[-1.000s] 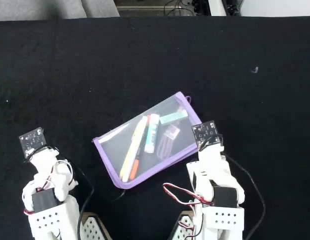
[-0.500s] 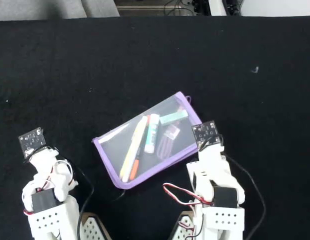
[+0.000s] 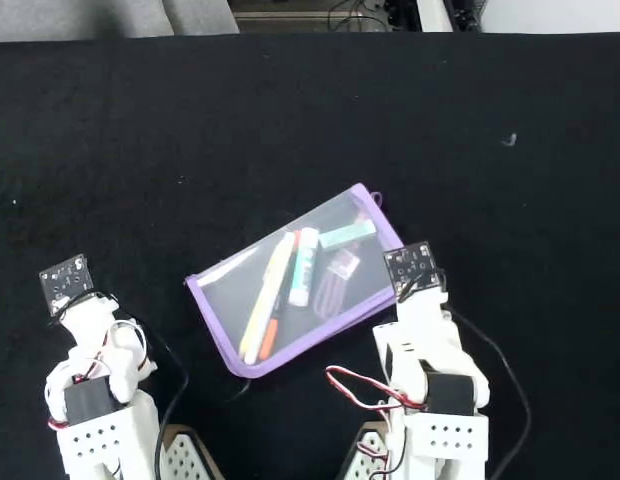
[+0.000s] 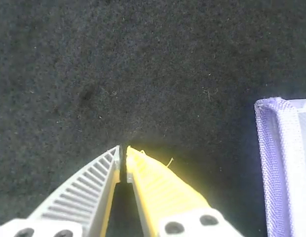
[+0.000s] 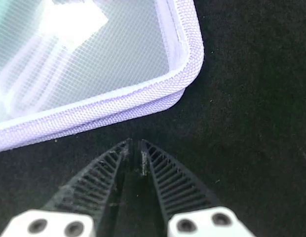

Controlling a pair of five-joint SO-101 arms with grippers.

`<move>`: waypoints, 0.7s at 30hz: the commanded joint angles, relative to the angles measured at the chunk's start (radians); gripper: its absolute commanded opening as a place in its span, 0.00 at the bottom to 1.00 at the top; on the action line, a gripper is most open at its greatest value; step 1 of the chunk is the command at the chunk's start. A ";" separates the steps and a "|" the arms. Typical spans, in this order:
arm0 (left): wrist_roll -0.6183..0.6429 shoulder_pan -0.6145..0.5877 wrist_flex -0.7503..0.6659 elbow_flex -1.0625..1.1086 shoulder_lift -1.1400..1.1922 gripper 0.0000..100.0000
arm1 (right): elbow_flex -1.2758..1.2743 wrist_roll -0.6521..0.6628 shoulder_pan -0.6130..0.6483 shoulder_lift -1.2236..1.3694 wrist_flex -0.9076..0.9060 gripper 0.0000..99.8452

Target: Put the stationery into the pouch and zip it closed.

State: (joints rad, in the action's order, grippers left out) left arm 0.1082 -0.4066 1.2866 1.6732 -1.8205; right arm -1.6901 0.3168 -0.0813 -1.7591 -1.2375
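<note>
High view: purple-trimmed clear mesh pouch (image 3: 320, 338) lies flat mid-way across the black cloth-covered table (image 3: 290, 120), long axis on a diagonal, one short end toward the left arm (image 3: 95, 350), the other running away and across past the right arm (image 3: 430, 345). Stationery (image 3: 303, 267) (pens, a white tube, a teal block) sits inside it, under the mesh. The right arm is clearly nearer: its wrist is just beside the pouch's short end on that side. The left arm sits well apart from the other end, bare cloth between. Left wrist view: left gripper (image 4: 122, 150) clenched on nothing, tips together just above the cloth; a pouch corner (image 4: 271, 148) lies off to the side of the tips, not in their line, apart. Right wrist view: right gripper (image 5: 135, 145) also clenched and empty, jaws pressed together; the pouch's purple edge (image 5: 108, 111) runs crosswise just ahead of the tips, near but not touching, rounded corner close by. The edge there looks shut, but whether the zip is run fully home cannot be told. Judgement: any next contact falls to the right arm, straight ahead onto that long edge; the left needs a sideways swing first.
</note>
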 commanded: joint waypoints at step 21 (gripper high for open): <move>0.014 0.140 -0.012 0.027 -0.003 0.03 | -0.001 0.005 -0.014 -0.012 -0.005 0.02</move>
State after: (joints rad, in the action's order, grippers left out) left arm 0.1097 -0.2762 1.2866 1.6732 -1.8205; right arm -1.6901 0.3168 -0.0813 -1.7591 -1.2375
